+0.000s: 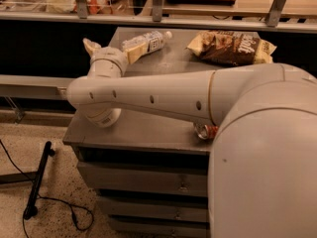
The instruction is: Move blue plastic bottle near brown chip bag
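Floor, far left: black rod point(38, 177) with a trailing cable, lying clear of the desk point(143, 128).
Claw: the claw point(113, 48) is low over the desk's back-left corner. Its two cream fingers point(89, 45) are splayed wide with nothing between them. The right-hand finger overlaps the bottle's lower edge, but I cannot tell whether it touches or only passes in front.
Reason for pose: the wide spread at bottle height looks like a line-up for a grip, judged from the pose only.
Blue plastic bottle: the blue plastic bottle point(147, 41) lies on its side at the back of the desk, not lifted. It has a clear body and a pale label with dark print, and its white cap points right, toward the bag.
Arm: the arm point(163, 98) lies diagonally across the desk top, covering much of it.
Red soda can: the red soda can point(205, 131) sits at the front edge, mostly hidden under the arm.
Brown chip bag: the brown chip bag point(233, 47) lies flat at the back right, crinkled dark brown with cream ends and white lettering. A bare strip of desk separates it from the bottle's cap.
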You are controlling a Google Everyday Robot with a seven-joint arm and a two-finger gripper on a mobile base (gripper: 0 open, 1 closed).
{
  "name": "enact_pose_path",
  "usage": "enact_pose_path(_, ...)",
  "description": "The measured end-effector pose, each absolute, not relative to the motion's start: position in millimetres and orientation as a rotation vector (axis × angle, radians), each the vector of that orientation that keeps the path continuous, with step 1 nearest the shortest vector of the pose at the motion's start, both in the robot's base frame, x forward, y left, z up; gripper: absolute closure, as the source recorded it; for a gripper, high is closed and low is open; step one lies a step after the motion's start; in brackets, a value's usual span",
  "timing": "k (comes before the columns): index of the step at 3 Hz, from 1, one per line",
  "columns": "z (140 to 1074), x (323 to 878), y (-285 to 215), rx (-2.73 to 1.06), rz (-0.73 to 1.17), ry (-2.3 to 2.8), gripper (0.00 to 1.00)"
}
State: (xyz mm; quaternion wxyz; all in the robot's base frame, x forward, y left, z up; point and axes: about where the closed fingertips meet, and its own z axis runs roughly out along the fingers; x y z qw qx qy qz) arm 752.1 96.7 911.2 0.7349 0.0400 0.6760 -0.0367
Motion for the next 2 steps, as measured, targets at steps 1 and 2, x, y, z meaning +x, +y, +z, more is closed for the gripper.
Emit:
enact_pose_path(1,919,769,90,0.177,-0.088,1.511,0.00)
enact_pose_path(2,928,785,90,0.246,-0.071,1.568,0.00)
